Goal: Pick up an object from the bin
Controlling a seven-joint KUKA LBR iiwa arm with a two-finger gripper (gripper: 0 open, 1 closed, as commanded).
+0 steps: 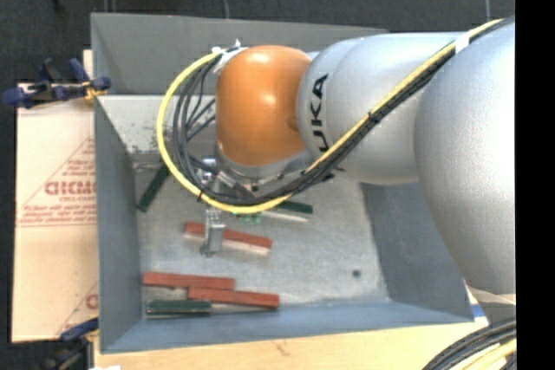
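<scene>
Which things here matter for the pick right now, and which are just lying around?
In play: gripper, reddish stick under it mid-bin, grey bin.
Lying about: two red sticks at the front, dark green stick beside them, green stick by the left wall, green stick under the arm.

Clearance in the bin point(113, 212).
Open floor at lower right; red sticks point(186, 280) and green stick point(178, 308) crowding lower left; arm point(364, 117) overhanging upper centre.
</scene>
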